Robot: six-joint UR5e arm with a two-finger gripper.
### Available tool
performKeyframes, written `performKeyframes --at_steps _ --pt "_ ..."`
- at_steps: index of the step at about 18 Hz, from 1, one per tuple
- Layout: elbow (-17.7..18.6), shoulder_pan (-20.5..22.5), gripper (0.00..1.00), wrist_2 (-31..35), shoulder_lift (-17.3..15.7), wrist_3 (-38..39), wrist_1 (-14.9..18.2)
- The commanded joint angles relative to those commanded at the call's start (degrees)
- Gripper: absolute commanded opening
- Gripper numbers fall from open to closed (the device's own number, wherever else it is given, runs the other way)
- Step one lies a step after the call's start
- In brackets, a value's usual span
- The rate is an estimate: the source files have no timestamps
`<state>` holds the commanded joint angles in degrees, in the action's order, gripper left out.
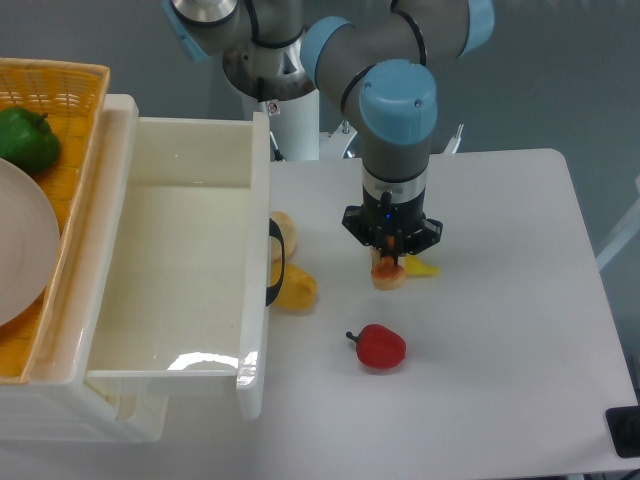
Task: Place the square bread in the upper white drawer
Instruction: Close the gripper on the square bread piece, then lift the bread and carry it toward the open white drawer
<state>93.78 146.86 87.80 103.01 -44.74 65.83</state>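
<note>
Looks like a robotics lab / test bench, not a home kitchen. Evidence: grey-and-blue jointed industrial robot arm [395, 110] bolted on a white pedestal behind a plain white rectangular tabletop [500, 300]; bare grey-blue floor behind, no decor. Props typical of a manipulation setup: toy-like plastic food, e.g. glossy red pepper [380, 346], orange-yellow glossy pepper [295, 290], pale round bun [284, 234], green pepper [27, 138], laid out w/ a glossy white plastic drawer unit [170, 270] pulled open and a woven yellow basket [70, 100] holding a white plate [20, 240]. Small black object at table's lower right corner [622, 432], can't tell what.
</note>
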Motion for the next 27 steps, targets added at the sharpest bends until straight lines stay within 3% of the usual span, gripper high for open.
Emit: performKeyframes --at_steps 9,13,27 --pt "-1.32 3.52 0.22 -5.27 -2.63 4.57 0.09" --pt "-1.41 3.69 0.22 -5.45 -4.83 6.76 1.84" --pt "-4.31 3.69 0.22 -17.48 -9.84 31.46 1.93"
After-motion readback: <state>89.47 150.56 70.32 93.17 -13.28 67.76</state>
